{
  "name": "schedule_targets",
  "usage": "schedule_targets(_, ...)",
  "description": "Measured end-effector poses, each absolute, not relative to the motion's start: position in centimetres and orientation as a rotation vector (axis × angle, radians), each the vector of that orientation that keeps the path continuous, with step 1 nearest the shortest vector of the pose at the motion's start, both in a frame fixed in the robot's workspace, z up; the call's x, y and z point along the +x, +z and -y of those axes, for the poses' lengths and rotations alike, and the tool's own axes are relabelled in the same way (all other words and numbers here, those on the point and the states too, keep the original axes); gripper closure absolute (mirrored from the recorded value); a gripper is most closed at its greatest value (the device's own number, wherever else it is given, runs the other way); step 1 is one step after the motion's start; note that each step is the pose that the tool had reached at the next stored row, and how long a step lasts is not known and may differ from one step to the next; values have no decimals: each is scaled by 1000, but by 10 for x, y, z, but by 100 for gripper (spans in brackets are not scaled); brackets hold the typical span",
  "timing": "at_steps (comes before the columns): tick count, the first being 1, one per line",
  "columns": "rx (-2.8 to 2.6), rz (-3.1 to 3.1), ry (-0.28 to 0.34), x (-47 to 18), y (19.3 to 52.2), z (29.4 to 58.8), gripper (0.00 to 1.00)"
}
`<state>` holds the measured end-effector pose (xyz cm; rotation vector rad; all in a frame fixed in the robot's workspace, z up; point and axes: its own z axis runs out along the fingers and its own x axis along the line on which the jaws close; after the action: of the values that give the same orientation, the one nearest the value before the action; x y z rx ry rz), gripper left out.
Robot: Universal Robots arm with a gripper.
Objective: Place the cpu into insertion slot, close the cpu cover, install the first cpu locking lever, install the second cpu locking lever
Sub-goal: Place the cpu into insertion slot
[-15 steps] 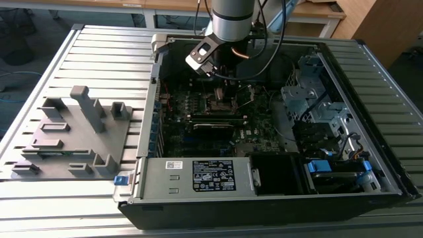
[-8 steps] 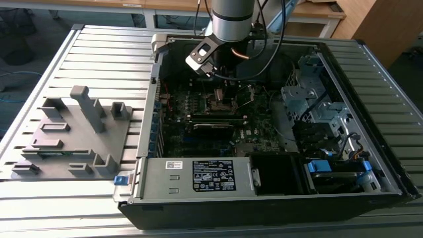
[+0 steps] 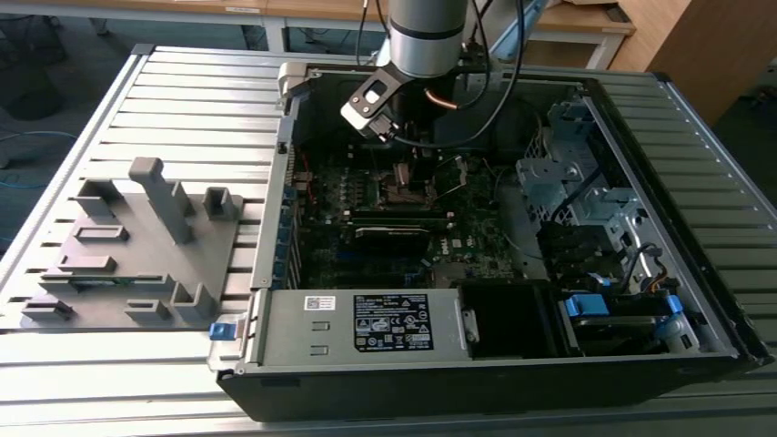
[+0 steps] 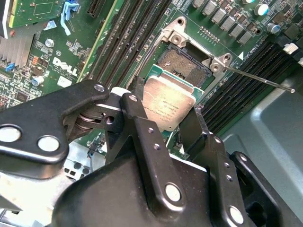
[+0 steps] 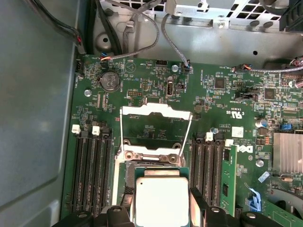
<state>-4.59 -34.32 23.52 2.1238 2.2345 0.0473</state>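
The hand (image 4: 168, 101) is closed partway, its two black fingers (image 4: 142, 123) pressing opposite edges of the cpu (image 4: 166, 108). The chip is held metal top up. In both wrist views it sits over the near part of the insertion slot (image 4: 185, 64), and a strip of the slot's dark centre shows uncovered beyond it. I cannot tell whether the chip touches the slot or hangs just above it.

In the first wrist view the cpu cover (image 5: 156, 110) stands swung open at the far edge of the slot, with green board visible through its cut-out middle. A thin locking lever (image 4: 258, 78) sticks out free from one corner of the slot.

The slot lies on the motherboard (image 5: 142, 80) between two banks of long black memory slots (image 5: 92, 170).

In the exterior view the arm (image 3: 428, 36) reaches down into the open computer case (image 3: 680, 109). The case lies on the slatted metal bench (image 3: 182, 100), toward the exterior view's right edge. A grey moulded fixture (image 3: 134, 246) rests near the bench's edge on the exterior view's left, just beside the case.
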Motion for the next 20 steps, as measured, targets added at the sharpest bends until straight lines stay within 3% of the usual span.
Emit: schedule_targets(20, 2145, -2213, 46, -49, 222, 339, 46)
